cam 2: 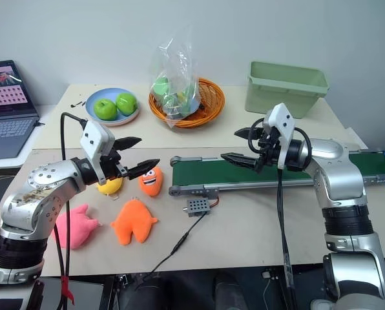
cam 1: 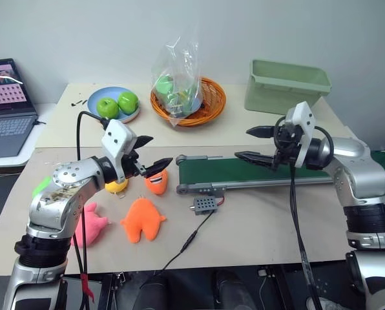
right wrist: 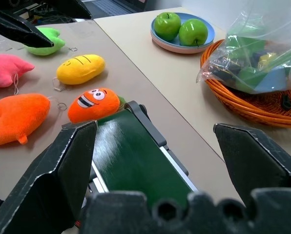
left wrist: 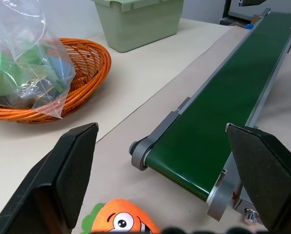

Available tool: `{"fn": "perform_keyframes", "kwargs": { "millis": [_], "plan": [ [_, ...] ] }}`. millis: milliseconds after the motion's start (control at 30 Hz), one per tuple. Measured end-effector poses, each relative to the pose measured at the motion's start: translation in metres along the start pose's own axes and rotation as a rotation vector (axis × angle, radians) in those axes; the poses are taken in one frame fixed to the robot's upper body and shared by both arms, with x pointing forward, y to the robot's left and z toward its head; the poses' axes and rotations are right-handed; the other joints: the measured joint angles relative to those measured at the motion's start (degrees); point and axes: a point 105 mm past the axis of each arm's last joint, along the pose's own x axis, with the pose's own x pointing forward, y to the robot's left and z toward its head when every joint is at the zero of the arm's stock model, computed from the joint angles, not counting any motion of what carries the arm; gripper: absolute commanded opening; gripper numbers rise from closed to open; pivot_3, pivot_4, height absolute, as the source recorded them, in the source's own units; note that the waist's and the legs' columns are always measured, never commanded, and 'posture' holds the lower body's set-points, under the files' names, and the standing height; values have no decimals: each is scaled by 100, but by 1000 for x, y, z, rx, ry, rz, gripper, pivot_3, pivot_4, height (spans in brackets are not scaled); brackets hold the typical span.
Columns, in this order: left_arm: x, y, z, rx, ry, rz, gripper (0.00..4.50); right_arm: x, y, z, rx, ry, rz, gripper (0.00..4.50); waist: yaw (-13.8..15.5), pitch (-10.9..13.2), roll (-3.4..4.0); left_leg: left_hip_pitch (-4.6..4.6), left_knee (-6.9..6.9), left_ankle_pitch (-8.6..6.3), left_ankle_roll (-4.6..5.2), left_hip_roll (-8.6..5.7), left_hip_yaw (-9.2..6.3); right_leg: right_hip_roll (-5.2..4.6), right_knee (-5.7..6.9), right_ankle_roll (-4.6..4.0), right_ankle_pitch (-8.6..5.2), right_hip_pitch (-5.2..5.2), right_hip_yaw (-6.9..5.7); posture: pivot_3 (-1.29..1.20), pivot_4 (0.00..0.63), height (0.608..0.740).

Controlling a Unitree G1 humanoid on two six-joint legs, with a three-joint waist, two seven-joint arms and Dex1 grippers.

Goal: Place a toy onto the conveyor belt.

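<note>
**A:** Which step is this, do you reckon?

**B:** Before any pick-up, I'd say. The left tool (cam 1: 150, 154) hangs above the plush toys with its two fingers spread wide and nothing between them. The right tool (cam 1: 256, 143) is released too, fingers apart, hovering over the near end of the conveyor belt (left wrist: 218, 117), which carries nothing.

**A:** And the toy itself?

**B:** The lime-green toy (right wrist: 49, 40) lies on the surface (cam 1: 257, 219) behind and outboard of the left tool, mostly hidden by that arm in the head views; a green edge peeks out at (cam 1: 41, 186). The right wrist view shows it best, just past the left tool's dark fingertip.

**A:** So the left tool isn't over it?

**B:** No. Below and just ahead of its fingers are the yellow plush (cam 2: 110, 186) and the orange carrot plush (cam 2: 150, 181), with the orange blob plush (cam 2: 134, 221) and the pink plush (cam 2: 73, 226) nearer the robot. Those are distractors.

**A:** The next move, then?

**B:** My judgement: the left tool must pull back and out toward the green toy, tip downward, and settle with a finger on each side before closing. It's soft, so a pinch through the middle should hold. Then carry it across the carrot to the belt's end roller (left wrist: 140, 155) and let go on the green band.
</note>
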Motion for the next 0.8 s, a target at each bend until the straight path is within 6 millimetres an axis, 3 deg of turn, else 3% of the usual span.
{"fn": "perform_keyframes", "kwargs": {
  "millis": [233,300,367,467,633,800],
  "plan": [
    [-3,-4,-10,-46,6,-13,4457,-1,-2,-3,-8,27,-10,4500,-12,0,0,0,0,0,0,1,0,0,1,0,0,0,1,0,150,740],
    [-13,-4,-12,-79,-4,-7,4457,-1,-2,-5,-11,38,-4,4500,-28,0,0,0,0,0,0,2,0,1,1,0,0,-1,1,0,150,740],
    [-30,4,-10,-87,-13,33,4457,0,-2,-5,-14,43,6,4500,-55,0,0,1,0,0,0,5,0,3,2,0,0,-2,1,0,150,740],
    [-73,17,-15,-81,15,154,4457,6,-1,-4,-6,41,47,4500,-136,0,3,6,-3,0,0,4,0,0,1,0,0,-1,4,0,150,740],
    [-105,9,-36,-143,54,240,4457,14,19,-4,-3,57,213,4500,-109,0,3,8,-2,0,0,3,-2,-5,-2,0,0,5,-1,0,150,740],
    [-141,12,-48,-225,-7,461,4457,22,40,3,-15,69,412,4500,-91,0,3,14,-2,0,0,4,-3,-4,1,-1,0,6,-1,0,150,740]
  ]
}}
